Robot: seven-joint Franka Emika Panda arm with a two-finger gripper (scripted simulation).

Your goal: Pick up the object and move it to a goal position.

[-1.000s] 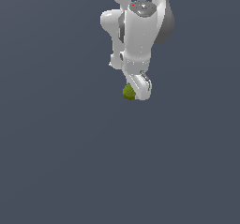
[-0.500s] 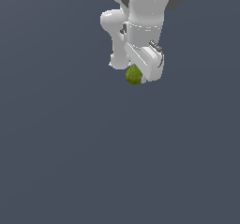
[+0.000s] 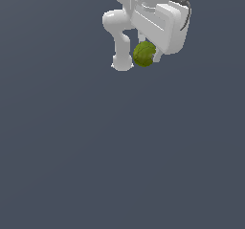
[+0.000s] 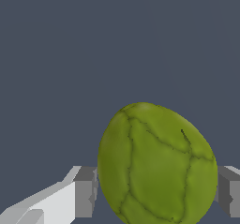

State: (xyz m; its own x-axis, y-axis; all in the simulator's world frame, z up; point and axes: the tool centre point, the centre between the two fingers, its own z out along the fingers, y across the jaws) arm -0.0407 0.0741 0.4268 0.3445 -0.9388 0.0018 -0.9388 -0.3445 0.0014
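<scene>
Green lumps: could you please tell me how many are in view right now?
1. The green lump sits between the gripper fingers, beneath the white arm; nothing else green shows.

Exterior view looks down from afar; wrist view sits close; both share the object (image 3: 144, 54) (image 4: 157, 164).

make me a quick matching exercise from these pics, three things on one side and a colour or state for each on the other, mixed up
Things:
1. object
2. end effector
3. surface below

Colour or state:
A. plain dark grey-blue
B. olive green with dark lines
C. shut on the lump, grey fingers on either side

Pairs: 1-B, 2-C, 3-A
</scene>
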